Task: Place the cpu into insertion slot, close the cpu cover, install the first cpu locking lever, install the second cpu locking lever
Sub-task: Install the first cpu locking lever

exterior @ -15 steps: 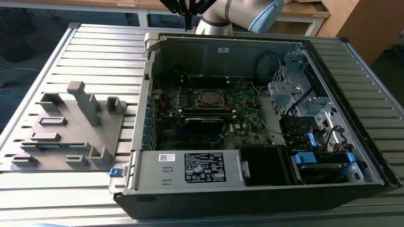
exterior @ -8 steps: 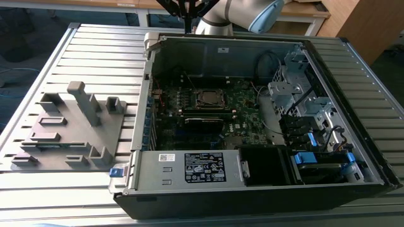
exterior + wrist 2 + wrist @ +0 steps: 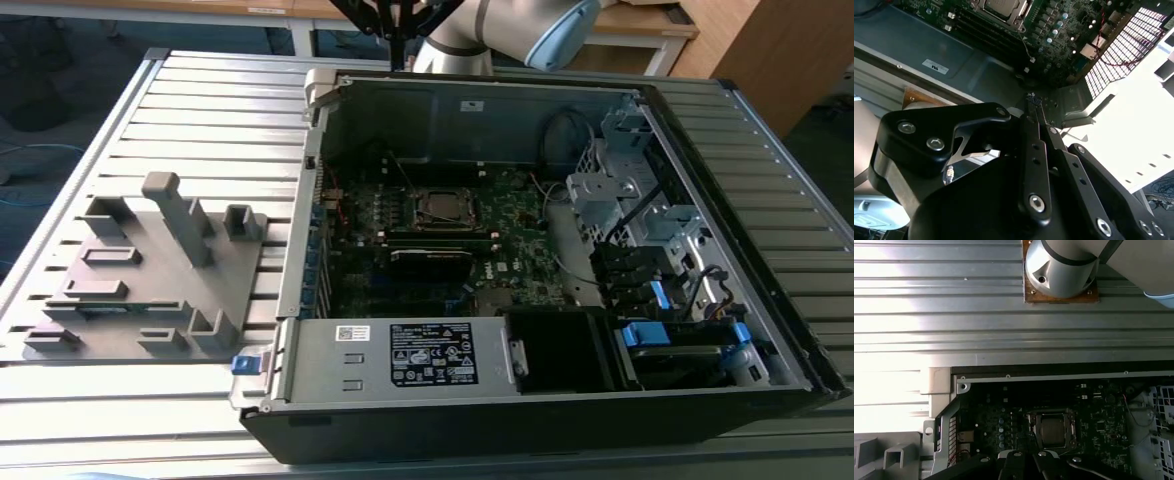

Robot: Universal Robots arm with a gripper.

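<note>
The claw (image 3: 1031,99), fingers together and empty, hangs above the computer case (image 3: 400,120). The chip (image 3: 1052,430) looks seated in its socket (image 3: 1035,431), so lower straight, clear of the case wall.

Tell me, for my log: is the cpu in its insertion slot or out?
In: the cpu lies flat within the insertion slot, framed on all sides.

The gripper (image 3: 1032,102) was matte black; just beyond its tips, the cpu (image 3: 1052,430) was dull silver-grey, the motherboard (image 3: 989,410) dark green, the ribbed table (image 3: 954,290) silver.
</note>
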